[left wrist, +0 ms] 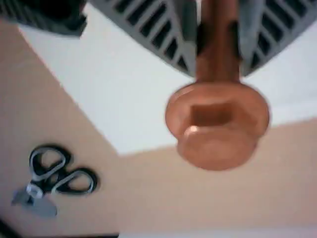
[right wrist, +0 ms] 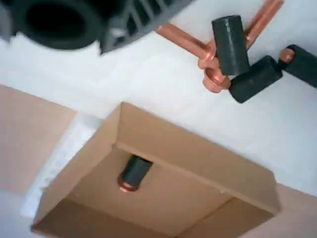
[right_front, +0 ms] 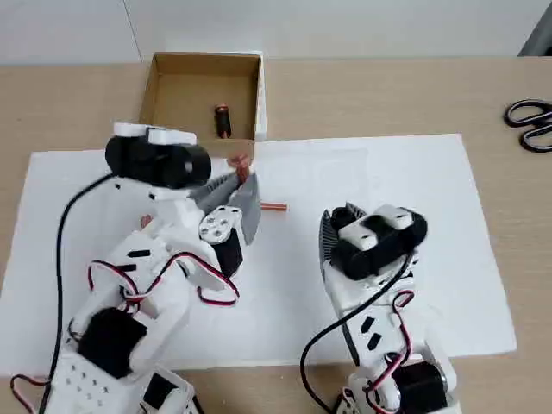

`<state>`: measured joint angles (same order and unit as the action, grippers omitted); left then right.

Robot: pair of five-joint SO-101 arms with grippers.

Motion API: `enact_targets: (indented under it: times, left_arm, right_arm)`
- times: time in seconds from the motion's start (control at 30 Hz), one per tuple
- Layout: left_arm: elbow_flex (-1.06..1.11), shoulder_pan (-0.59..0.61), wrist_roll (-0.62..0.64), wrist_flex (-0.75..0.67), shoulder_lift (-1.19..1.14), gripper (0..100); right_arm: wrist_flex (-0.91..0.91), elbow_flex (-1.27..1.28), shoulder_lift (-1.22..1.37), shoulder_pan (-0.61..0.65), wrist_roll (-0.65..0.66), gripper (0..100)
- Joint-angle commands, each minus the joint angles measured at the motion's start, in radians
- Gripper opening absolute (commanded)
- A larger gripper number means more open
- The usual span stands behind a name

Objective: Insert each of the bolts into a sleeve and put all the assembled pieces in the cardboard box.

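Observation:
My left gripper [right_front: 242, 191] is shut on the shank of a copper bolt [left wrist: 218, 124], which it holds just in front of the cardboard box [right_front: 152, 90]; the bolt's head [right_front: 241, 161] points at the box. One assembled bolt and sleeve [right_front: 222, 121] lies inside the box [right wrist: 163, 144]. My right gripper [right_front: 329, 235] sits mid-sheet, shut on a black sleeve [right wrist: 54, 22] seen end-on beside a grey finger [right wrist: 138, 17]. Loose bolts [right wrist: 185, 39] and sleeves [right wrist: 230, 44] lie in a cluster on the paper. Another bolt [right_front: 274, 207] lies between the arms.
A white paper sheet [right_front: 414, 172] covers the wooden table. Black-handled scissors [right_front: 530, 125] lie at the far right edge. The left arm's body and cables [right_front: 155, 285] hang over the left part of the sheet.

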<state>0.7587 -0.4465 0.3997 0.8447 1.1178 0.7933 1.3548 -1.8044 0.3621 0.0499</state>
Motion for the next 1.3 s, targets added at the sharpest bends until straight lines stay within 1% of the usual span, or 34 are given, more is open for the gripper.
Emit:
enact_targets:
  times: [0.0,0.13,0.2,0.27,0.4,0.47,0.53,0.6,0.67,0.73,0.8,0.87,0.97,1.17,1.27]
  left_arm:
    - [0.036,0.055,-0.015,-0.143,0.051,1]
    - [0.056,0.193,-0.014,-0.296,0.112,1]
    - [0.096,0.224,-0.014,-0.371,0.146,1]
    - [0.153,0.219,-0.012,-0.407,0.183,1]
    - [0.260,0.178,-0.012,-0.416,0.276,1]
    - [0.298,0.167,-0.012,-0.473,0.322,1]
    - [0.320,0.166,-0.012,-0.555,0.354,1]
    - [0.318,0.149,-0.012,-0.598,0.362,1]
    - [0.321,0.120,-0.012,-0.597,0.364,1]
    - [0.323,0.094,-0.011,-0.565,0.365,1]
    - [0.323,0.083,0.000,-0.525,0.367,1]
    - [0.320,0.092,0.072,-0.502,0.367,1]
    - [0.318,0.104,0.181,-0.489,0.368,1]
    - [0.317,0.100,0.190,-0.491,0.367,1]
    - [0.317,0.081,0.192,-0.493,0.367,1]
  right_arm:
    - [-0.025,-0.006,-0.007,0.027,0.018,0.4]
    - [-0.028,-0.006,-0.008,0.030,0.017,0.4]
    - [-0.064,-0.005,-0.008,0.030,0.017,0.4]
    - [-0.119,-0.005,-0.007,0.030,0.017,0.4]
    - [-0.186,0.006,-0.005,0.031,0.020,0.4]
    - [-0.196,0.028,-0.005,0.033,0.021,0.4]
    - [-0.197,0.038,-0.005,0.064,0.031,0.4]
    - [-0.194,0.054,-0.005,0.114,0.083,0.4]
    - [-0.199,0.077,-0.007,0.151,0.166,0.4]
    - [-0.202,0.084,-0.010,0.160,0.219,0.4]
    - [-0.254,0.091,-0.010,0.159,0.222,0.4]
    - [-0.314,0.091,-0.010,0.157,0.222,0.4]
    - [-0.332,0.095,-0.010,0.157,0.224,0.4]
    - [-0.343,0.204,-0.012,0.162,0.221,0.4]
    - [-0.430,0.259,-0.012,0.162,0.215,0.4]
